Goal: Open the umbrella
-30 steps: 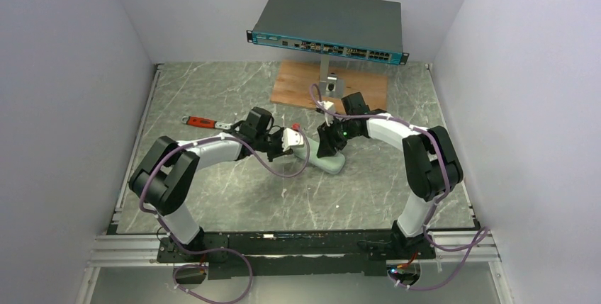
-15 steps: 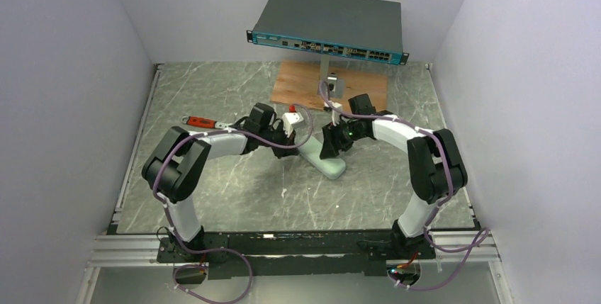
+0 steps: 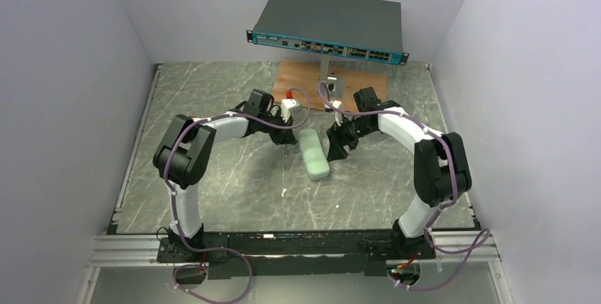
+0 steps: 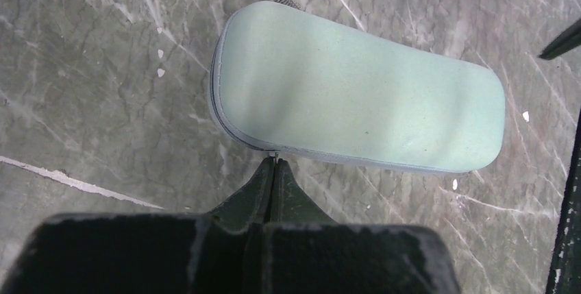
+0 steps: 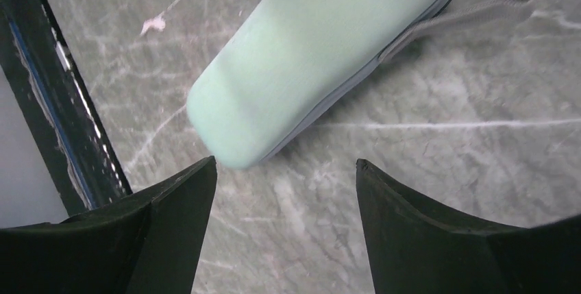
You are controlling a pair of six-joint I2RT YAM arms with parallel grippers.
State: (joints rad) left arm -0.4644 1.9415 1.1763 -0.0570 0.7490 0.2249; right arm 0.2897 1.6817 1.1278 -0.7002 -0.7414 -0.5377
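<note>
The umbrella itself is out of view. A mint-green oblong case (image 3: 315, 154) lies on the marble table, zipped along a grey seam. My left gripper (image 3: 292, 137) is just left of the case's far end. In the left wrist view the left gripper (image 4: 275, 160) is shut, its tips at the seam of the case (image 4: 356, 102) and pinching a tiny metal zipper pull. My right gripper (image 3: 337, 149) stands right of the case. In the right wrist view the right gripper (image 5: 285, 162) is open over bare table, just short of the rounded end of the case (image 5: 308, 54).
A grey wrist strap (image 5: 479, 9) trails from the case's far end. A network switch (image 3: 327, 27) stands on a post over a wooden board (image 3: 298, 84) at the back. A red-handled wrench (image 3: 202, 122) lies at the left. Walls close in on both sides.
My right gripper opened, let go of the case and drew back to the right. The left gripper moved toward the back, and the case swung to lie nearly front-to-back.
</note>
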